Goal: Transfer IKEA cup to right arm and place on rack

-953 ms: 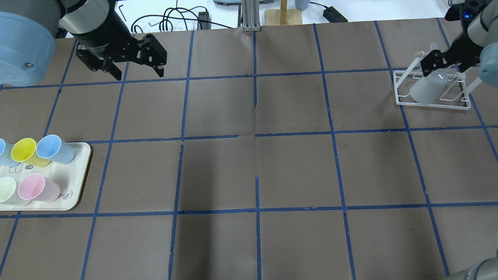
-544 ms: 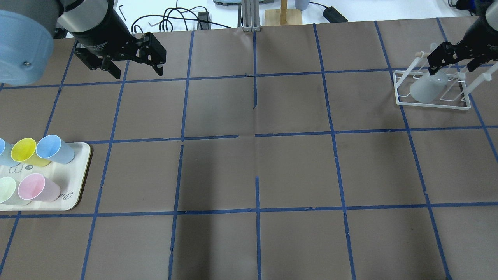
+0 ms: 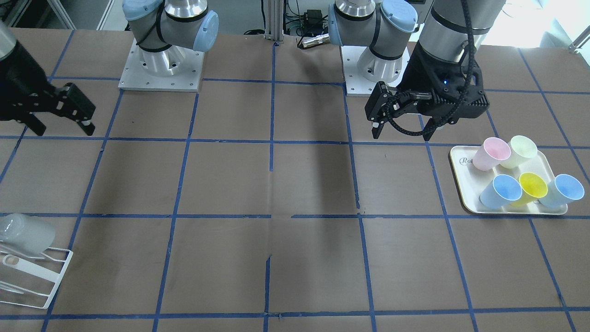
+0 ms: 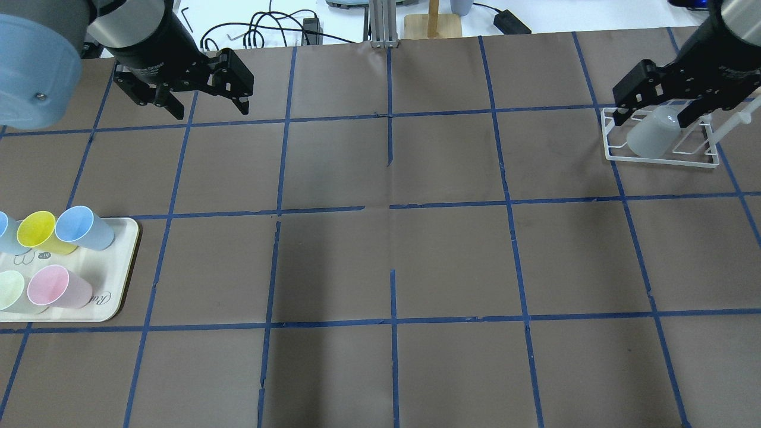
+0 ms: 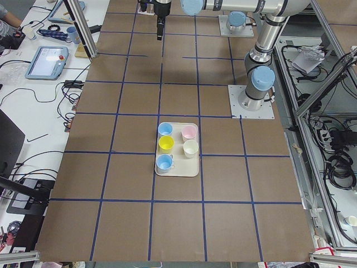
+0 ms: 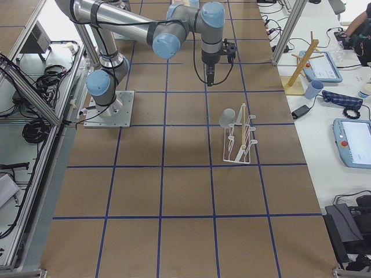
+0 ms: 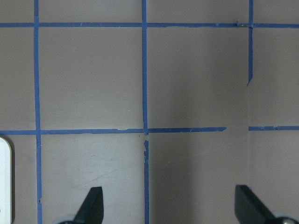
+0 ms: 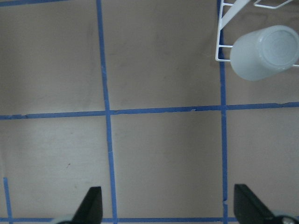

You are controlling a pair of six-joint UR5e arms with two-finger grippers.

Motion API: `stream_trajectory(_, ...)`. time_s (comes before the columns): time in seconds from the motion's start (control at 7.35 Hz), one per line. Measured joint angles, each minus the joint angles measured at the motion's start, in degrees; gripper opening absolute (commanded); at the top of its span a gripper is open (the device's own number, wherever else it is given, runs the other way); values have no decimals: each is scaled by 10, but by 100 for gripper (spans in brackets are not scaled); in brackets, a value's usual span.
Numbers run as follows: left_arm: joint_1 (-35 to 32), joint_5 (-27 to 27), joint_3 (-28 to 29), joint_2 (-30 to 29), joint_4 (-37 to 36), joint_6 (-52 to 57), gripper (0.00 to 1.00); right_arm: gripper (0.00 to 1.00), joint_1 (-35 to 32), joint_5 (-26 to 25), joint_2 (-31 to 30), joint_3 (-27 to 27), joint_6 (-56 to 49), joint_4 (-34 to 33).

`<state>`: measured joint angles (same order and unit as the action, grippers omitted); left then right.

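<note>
Right claw (image 3: 63,124) has lifted off since 1 s ago, now wide + empty. IKEA cup (image 4: 651,137) sits inverted on rack (image 4: 660,159), far right of surface (image 4: 392,267). Left claw (image 4: 211,112) wide too. Placing looks done; next: retreat w/o touching prongs.

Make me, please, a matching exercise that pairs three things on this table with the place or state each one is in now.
Things:
1. IKEA cup
2. yellow cup
3. left gripper

Places or states:
A. open, holding nothing
B. on the tray
C. tilted on the rack, base up

Pairs: 1-C, 2-B, 3-A.
</note>
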<state>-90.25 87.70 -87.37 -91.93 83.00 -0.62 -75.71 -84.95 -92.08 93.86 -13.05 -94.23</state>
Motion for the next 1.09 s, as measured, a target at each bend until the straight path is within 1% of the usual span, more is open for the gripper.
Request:
stream_trajectory(0.27, 0, -1, 0, 0, 0, 0, 100, 100, -51, 4, -33, 3, 27, 49)
stream_trajectory(0.54, 0, -1, 0, 0, 0, 0, 100, 100, -84, 6, -51, 7, 61, 80)
stream_trajectory(0.95, 0, -1, -1, 0, 0, 0, 100, 100, -107, 1, -58, 47, 106, 79)
stream_trajectory(1.09, 0, -1, -1, 0, 0, 0, 100, 100, -109, -9, -59, 56, 114, 78)
